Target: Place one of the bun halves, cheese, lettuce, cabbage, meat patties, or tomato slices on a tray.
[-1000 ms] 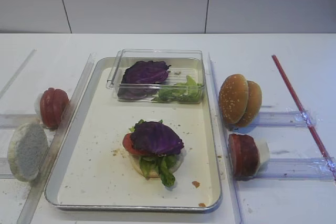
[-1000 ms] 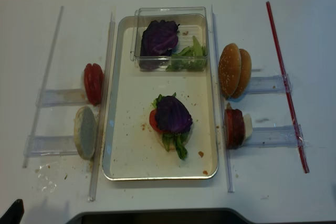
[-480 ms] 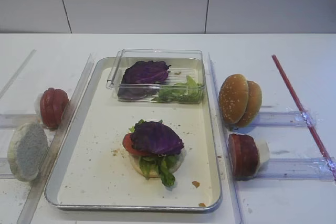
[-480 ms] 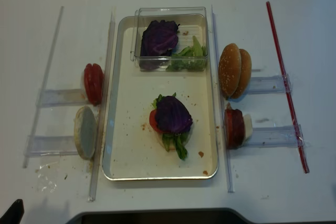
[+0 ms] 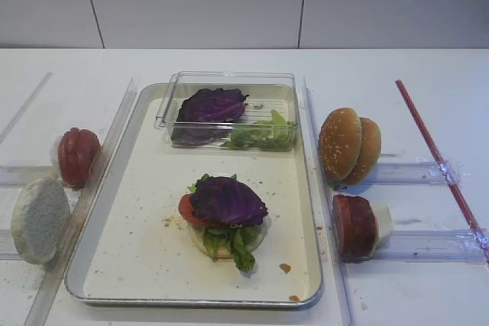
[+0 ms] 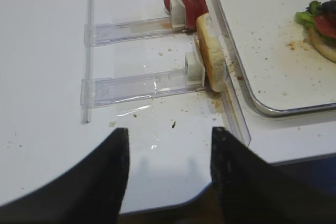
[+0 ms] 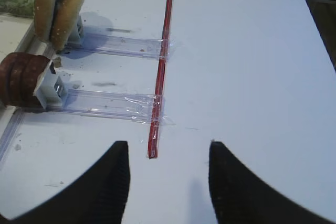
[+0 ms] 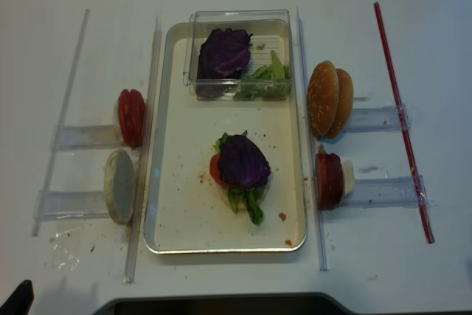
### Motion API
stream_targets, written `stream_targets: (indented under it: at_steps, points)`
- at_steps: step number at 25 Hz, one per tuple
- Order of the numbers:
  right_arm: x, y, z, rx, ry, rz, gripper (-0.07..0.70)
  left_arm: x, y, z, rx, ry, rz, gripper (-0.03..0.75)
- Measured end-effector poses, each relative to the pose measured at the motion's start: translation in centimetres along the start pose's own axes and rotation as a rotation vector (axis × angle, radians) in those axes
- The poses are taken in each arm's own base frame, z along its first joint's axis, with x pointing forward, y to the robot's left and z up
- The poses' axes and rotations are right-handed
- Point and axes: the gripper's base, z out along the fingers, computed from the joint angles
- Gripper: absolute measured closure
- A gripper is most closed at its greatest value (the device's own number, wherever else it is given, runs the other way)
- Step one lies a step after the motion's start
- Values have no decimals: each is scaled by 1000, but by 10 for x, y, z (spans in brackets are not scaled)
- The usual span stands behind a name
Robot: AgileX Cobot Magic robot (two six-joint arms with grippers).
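Observation:
The silver tray [image 5: 145, 257] holds a stack: pale bun base, lettuce [image 5: 238, 248], a tomato slice and purple cabbage [image 5: 227, 200] on top. Left of the tray stand tomato slices [image 5: 78, 156] and a pale bun half [image 5: 40, 219] in clear holders. Sesame bun halves [image 5: 340, 145] and meat patties [image 5: 353, 225] stand on its right. My left gripper [image 6: 169, 132] is open and empty over the table's near edge, short of the pale bun half [image 6: 211, 61]. My right gripper [image 7: 168, 145] is open and empty above the table, right of the meat patties [image 7: 23, 80].
A clear plastic box [image 5: 229, 82] at the tray's far end holds another purple leaf [image 5: 210, 104] and green leaves [image 5: 263, 135]. Clear rails [image 8: 153, 108] flank the tray. A red strip [image 7: 163, 56] lies on the table at the right. Crumbs dot the near left.
The pale bun half at the left has not moved. Everything else stands as before.

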Motion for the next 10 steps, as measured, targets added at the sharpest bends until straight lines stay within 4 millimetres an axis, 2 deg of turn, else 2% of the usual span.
stream_targets:
  at_steps: [10]
  points:
    - [0,0,0,0,0,0,250,0,0,0,0,0,0,377]
